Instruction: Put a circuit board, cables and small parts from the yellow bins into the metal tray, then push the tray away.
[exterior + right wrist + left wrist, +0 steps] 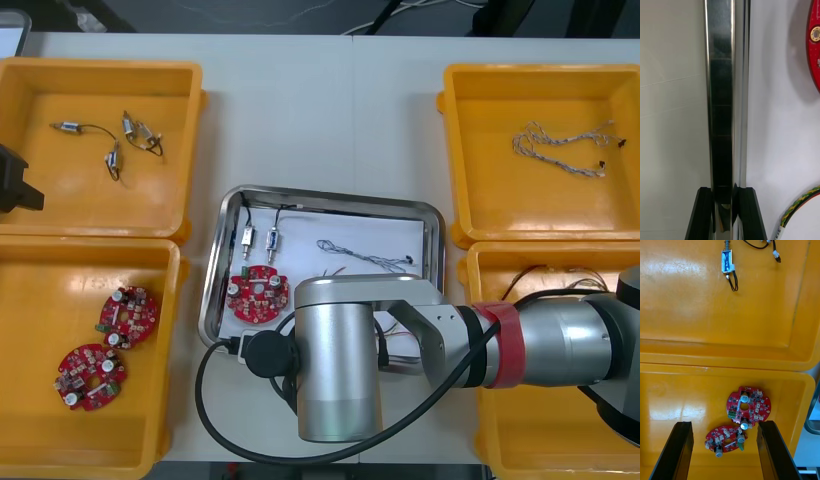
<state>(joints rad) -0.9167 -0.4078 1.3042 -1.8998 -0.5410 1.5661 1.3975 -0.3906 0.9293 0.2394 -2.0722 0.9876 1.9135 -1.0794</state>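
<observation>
The right pincer [726,192] is clamped astride the near rim of the metal tray [720,93], the rim's long axis running between its fingers. The loaded tray lies at the middle of the table [300,120], beyond that pincer, so I judge the push goes across the rim. The left pincer [724,423] hangs, fingers apart, over the left yellow bins [100,68].

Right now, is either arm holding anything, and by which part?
The right gripper holds the metal tray by its rim, fingers on either side. The left gripper hangs open over circuit boards, holding nothing.
</observation>
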